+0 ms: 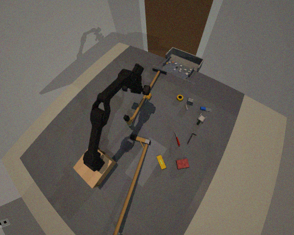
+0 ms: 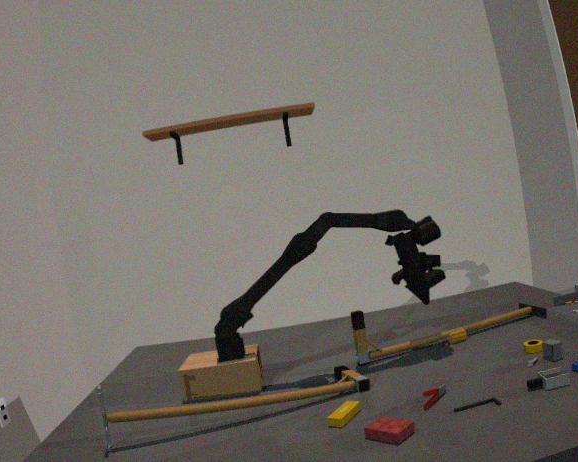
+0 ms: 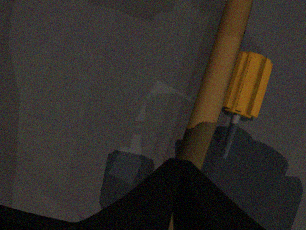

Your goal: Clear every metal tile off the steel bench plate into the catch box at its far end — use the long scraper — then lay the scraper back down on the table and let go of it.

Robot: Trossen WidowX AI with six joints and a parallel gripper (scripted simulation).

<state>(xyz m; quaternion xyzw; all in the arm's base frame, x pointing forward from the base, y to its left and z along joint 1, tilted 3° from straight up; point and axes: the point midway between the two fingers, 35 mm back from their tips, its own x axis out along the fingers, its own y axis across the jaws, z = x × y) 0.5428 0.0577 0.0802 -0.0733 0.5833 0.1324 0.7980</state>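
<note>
My gripper is shut and empty, above the handle of the long scraper. The scraper's wooden handle lies along the table. Its wide black blade is at the far end, and an upright black-topped grip is at the near end. Several small tiles lie on a blue-grey surface just before the catch box. The plate's outline is faint, and I cannot tell exactly where plate and box meet.
An orange-handled screwdriver lies against the scraper handle. A second long wooden-handled tool lies nearer. Yellow tape, a red block, a yellow block and small tools are to the right.
</note>
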